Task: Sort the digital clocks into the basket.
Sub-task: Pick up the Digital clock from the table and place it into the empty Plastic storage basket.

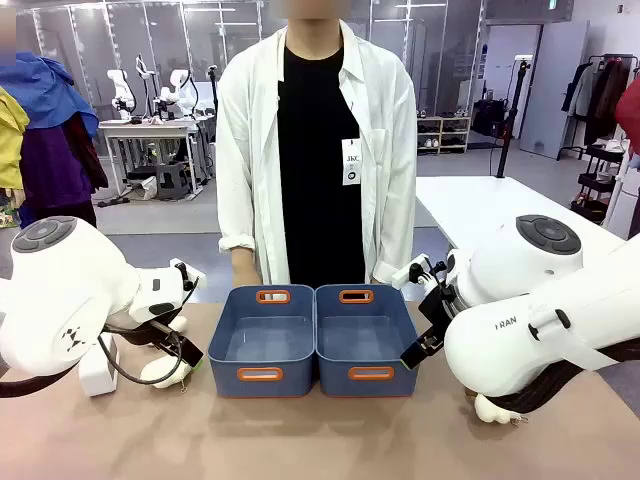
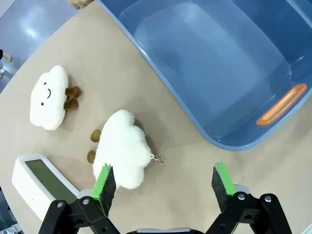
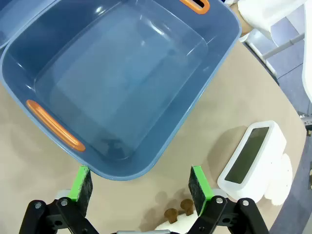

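While the left gripper [image 2: 163, 180] hangs released, one digital clock [image 2: 41, 183] lies beside it; two blue baskets [image 1: 295, 380] sit mid-table; the right gripper [image 3: 141, 183], also released, hovers near a second clock [image 3: 253, 158]. Likely light, stiff, slick: pinch the long edges.

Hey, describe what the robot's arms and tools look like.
The left arm and right arm are glossy white rounded shells with dark grey round joint caps; the right arm bears black lettering, and a black cable loops under the left. The left tool and right tool are black linkages, each with two green-padded fingers.
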Action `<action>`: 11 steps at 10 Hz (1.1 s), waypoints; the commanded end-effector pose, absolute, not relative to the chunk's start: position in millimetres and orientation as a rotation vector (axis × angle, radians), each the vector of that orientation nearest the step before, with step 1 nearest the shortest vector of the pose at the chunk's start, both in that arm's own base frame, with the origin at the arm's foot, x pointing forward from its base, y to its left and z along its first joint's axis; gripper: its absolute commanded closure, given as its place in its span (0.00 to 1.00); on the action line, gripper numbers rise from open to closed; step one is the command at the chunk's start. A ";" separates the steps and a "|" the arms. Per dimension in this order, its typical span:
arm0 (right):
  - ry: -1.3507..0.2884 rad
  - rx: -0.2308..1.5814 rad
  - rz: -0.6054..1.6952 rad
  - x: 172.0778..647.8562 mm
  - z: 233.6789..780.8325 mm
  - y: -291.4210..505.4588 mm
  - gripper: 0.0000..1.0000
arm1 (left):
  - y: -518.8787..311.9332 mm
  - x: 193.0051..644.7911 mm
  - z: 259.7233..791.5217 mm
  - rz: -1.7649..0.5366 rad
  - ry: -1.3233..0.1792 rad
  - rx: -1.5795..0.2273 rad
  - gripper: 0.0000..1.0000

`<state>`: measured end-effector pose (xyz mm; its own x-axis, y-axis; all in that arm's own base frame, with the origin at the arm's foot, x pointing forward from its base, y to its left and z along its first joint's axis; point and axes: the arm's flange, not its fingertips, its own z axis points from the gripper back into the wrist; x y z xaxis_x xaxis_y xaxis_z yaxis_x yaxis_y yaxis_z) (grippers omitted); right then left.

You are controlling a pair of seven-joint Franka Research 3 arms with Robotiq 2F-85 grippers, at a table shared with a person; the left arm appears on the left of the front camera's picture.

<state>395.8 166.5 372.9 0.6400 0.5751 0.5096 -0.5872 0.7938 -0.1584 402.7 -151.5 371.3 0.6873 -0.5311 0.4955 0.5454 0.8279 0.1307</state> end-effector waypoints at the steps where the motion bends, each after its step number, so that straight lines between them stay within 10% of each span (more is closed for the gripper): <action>1: -0.573 0.023 0.663 395.8 372.9 166.5 0.00 | -151.6 402.6 371.3 -0.603 -0.546 -0.028 0.00; 11: -0.474 0.198 0.656 396.3 403.3 158.3 0.00 | -138.7 402.8 399.3 -0.593 -0.414 -0.168 0.00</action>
